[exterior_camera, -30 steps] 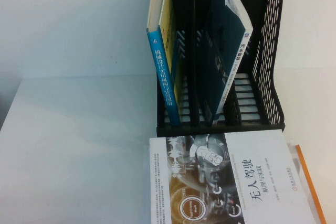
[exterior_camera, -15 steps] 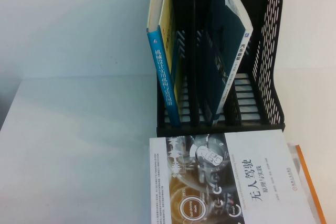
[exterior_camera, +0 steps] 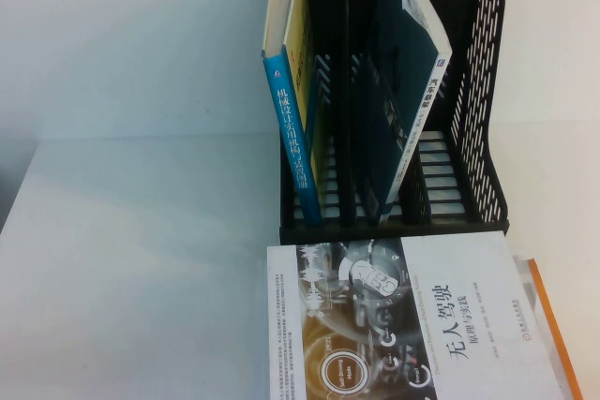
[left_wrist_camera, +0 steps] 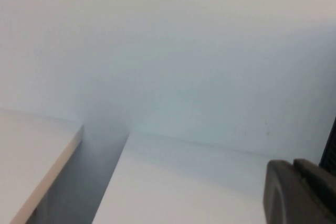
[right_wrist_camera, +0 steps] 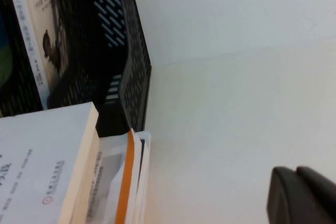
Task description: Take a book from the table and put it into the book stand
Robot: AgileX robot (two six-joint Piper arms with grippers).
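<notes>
change: books and stand none across the last second, your grippers had started rising | book (exterior_camera: 412, 325) lay flat on table (exterior_camera: 141, 269), touching stand (exterior_camera: 389, 100) front | left gripper (left_wrist_camera: 299, 192), right gripper (right_wrist_camera: 302, 195) off-book, fingers: cannot tell

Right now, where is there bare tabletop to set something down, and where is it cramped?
Free: the broad white tabletop left of the black plastic slotted book stand and the flat white-covered book. Crowded: that book lies against the stand's front, atop an orange-edged book. The left pincer hangs over bare table; the right pincer is beside the books.
</notes>
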